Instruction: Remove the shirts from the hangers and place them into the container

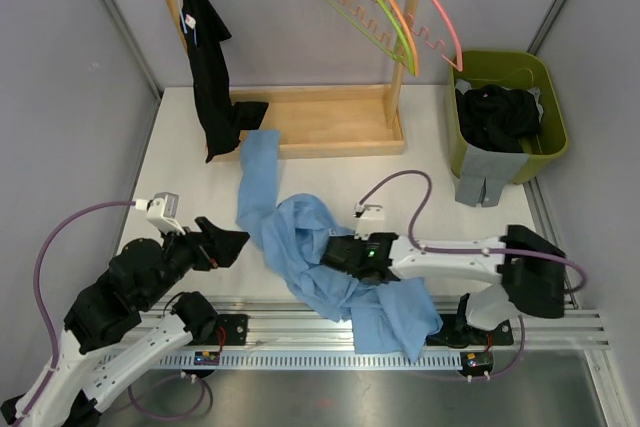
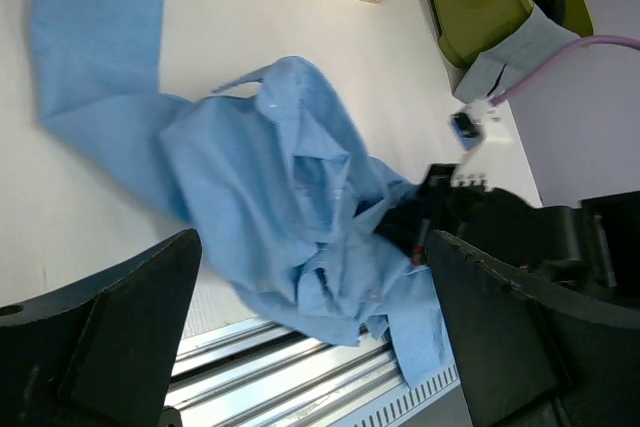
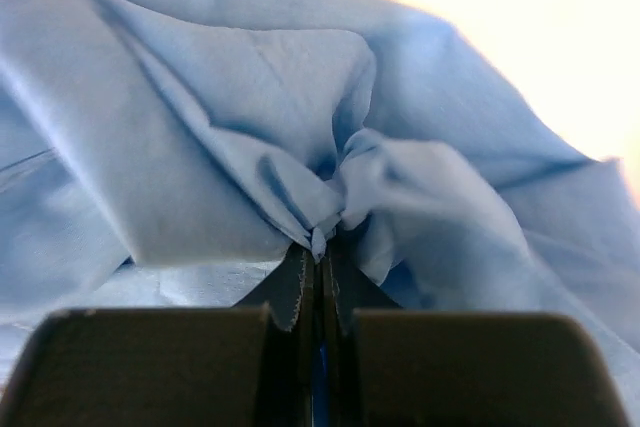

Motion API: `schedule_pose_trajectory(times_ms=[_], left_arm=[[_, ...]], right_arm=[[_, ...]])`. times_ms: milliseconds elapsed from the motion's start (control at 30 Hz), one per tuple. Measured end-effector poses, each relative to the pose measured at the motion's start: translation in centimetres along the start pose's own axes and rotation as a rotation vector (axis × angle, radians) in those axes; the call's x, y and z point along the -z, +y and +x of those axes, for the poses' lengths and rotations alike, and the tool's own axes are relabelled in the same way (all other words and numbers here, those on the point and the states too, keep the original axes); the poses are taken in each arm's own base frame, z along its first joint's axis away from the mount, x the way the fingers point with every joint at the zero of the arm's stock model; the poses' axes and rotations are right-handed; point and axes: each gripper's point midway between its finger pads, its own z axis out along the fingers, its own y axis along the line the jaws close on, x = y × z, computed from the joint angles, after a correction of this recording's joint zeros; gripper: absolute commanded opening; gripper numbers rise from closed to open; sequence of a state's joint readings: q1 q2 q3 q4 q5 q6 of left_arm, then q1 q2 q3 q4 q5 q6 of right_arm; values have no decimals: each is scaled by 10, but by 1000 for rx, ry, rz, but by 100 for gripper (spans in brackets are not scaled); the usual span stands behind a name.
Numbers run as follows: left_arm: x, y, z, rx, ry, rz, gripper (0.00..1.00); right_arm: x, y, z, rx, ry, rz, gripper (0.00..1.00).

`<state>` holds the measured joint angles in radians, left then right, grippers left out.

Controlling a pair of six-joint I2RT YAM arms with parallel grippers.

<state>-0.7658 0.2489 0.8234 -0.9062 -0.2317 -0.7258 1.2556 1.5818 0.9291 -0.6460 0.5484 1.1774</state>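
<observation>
My right gripper (image 3: pixel 318 252) pinches the one light blue fabric shirt (image 1: pixel 300 232) on the table (image 1: pixel 180 167); my left gripper (image 1: pixel 232 245) gapes wide nearby. Three arched plastic hangers (image 1: pixel 385 7) and one black shirt (image 1: pixel 208 57) hang on the wooden rack (image 1: pixel 330 125). The olive-green plastic tub (image 1: pixel 553 107) holds two more: a dark shirt (image 1: pixel 497 115) and a grey shirt (image 1: pixel 485 172).

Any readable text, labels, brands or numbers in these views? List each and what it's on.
None can be read.
White tag at the collar of the hanging black shirt: too small to read.
Small boards at the arm bases: markings too small to read.
Light blue shirt, container, hangers: no print visible.
</observation>
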Motion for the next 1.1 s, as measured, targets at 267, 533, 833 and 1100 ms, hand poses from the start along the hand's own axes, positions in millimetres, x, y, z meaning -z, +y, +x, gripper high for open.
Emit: schedule_pose_trajectory(times_ms=[267,533,833,1100], left_arm=[[-5,-2,1,9,4,-1,99],[-17,-6,5,9,27,-4,99],[-12,-6,2,17,8,10,99],[6,5,-1,27,-33,1,99]], right_arm=[[104,-76,-83,-142,-215,-15,0],[164,-50,-156,38,-413,-177,0],[124,96,-205,299,-440,-313,0],[78,208,-206,462,-376,-586,0]])
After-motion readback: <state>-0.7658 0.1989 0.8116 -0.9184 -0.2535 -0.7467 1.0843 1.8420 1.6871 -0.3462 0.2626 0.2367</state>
